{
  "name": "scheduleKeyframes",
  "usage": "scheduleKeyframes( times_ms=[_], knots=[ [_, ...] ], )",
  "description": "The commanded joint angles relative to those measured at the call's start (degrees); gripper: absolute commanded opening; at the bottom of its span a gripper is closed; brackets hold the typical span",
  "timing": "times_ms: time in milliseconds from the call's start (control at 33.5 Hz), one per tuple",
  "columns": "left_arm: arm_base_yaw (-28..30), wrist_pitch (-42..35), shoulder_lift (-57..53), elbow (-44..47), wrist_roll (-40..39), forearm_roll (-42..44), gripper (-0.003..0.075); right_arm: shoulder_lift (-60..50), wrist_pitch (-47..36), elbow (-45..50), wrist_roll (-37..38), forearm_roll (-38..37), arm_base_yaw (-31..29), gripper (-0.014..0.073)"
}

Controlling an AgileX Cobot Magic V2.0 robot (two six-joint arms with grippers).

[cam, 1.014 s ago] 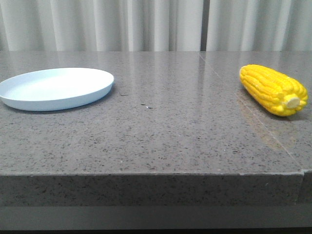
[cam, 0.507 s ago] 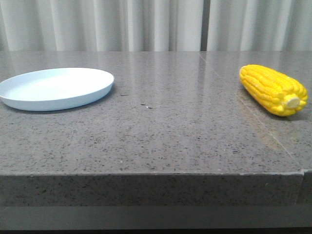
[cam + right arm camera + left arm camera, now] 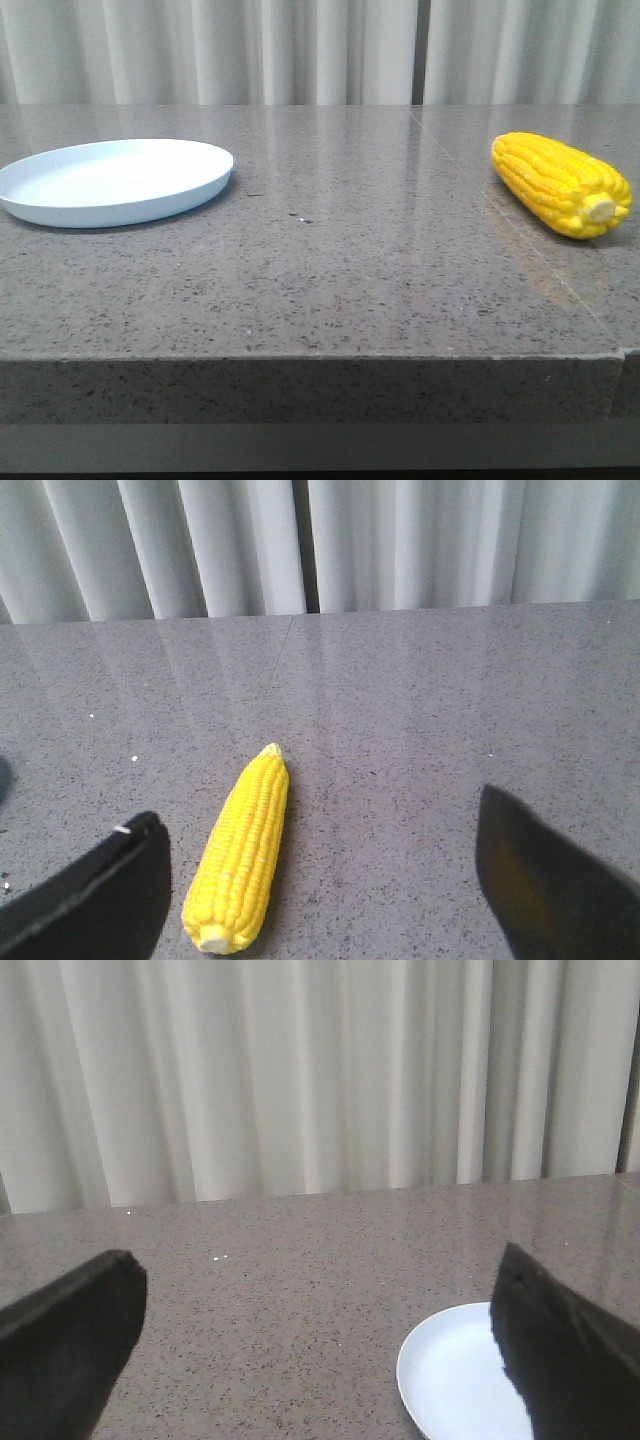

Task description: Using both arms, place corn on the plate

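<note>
The yellow corn (image 3: 563, 184) lies on the grey stone table at the far right, cream stub toward the front. The pale blue plate (image 3: 112, 180) sits empty at the far left. Neither gripper shows in the front view. In the right wrist view my right gripper (image 3: 320, 865) is open and empty, and the corn (image 3: 241, 852) lies between its fingers, closer to one finger (image 3: 95, 900). In the left wrist view my left gripper (image 3: 320, 1335) is open and empty over bare table, and the plate (image 3: 450, 1375) lies partly behind one finger (image 3: 565, 1345).
The grey speckled table (image 3: 330, 270) has its front edge (image 3: 310, 358) close to the camera. White curtains (image 3: 320, 50) hang behind the table. A seam (image 3: 520, 240) runs across the tabletop near the corn.
</note>
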Motion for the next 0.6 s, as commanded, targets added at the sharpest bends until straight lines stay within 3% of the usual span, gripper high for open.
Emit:
scheduleKeyframes(
  times_ms=[0,239,567],
  knots=[
    [0.02,-4.71,0.74,-2.00,-0.26,-0.21,0.0680,0.86,-4.58,-2.11,-0.52,0.07,-0.28,0.0650],
    [-0.09,-2.55,9.14,-5.28,-0.26,-4.59,0.0680,0.86,-4.58,-2.11,-0.52,0.07,-0.28,0.0650],
    [-6.60,19.25,37.74,-27.00,0.51,-4.46,0.0679,0.86,-4.58,-2.11,-0.52,0.07,-0.28,0.0650]
  ],
)
